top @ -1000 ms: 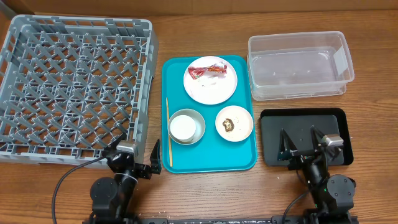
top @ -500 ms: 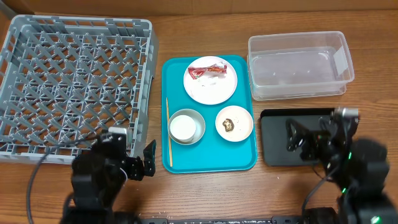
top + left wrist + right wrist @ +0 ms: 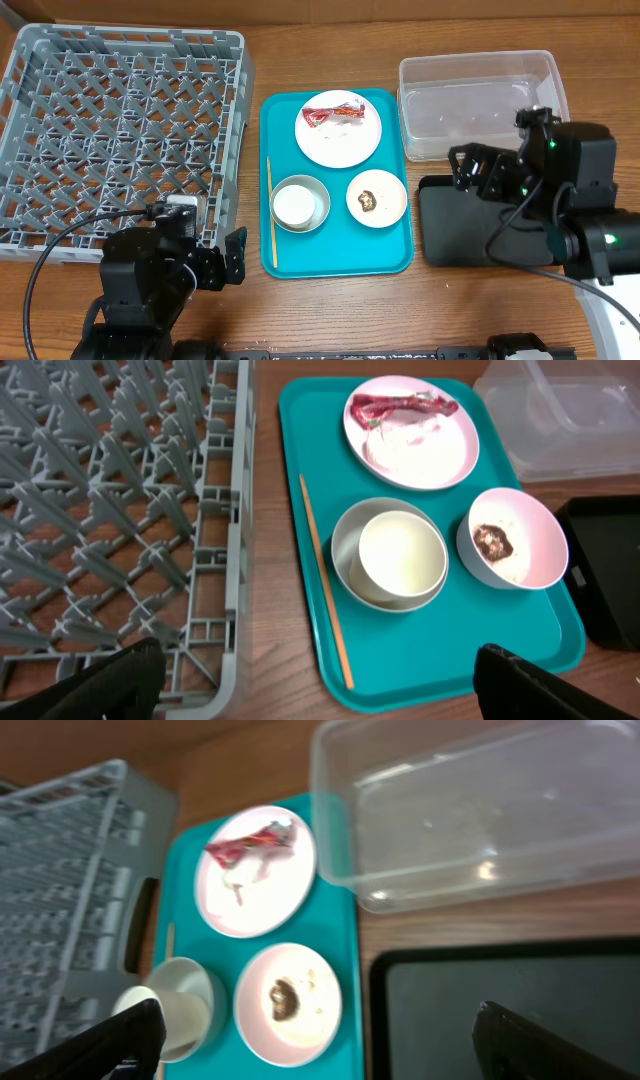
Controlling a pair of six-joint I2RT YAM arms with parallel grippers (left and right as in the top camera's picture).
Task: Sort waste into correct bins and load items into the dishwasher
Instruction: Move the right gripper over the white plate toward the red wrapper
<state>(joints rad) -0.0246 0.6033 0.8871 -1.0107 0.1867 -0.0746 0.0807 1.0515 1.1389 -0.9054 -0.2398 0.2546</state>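
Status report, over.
Left end effector open, empty. Right end effector open, empty. Red wrapper on large plate, teal tray. Nothing in the way.

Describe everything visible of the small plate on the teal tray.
The small plate is round, pale pink-white and glossy, with deep, bowl-like sides. It lies flat, right way up, on the teal tray, in its right half nearer the robot. A brown food lump sits near its middle, small specks around it. The grey bowl stands just left of it, not touching.
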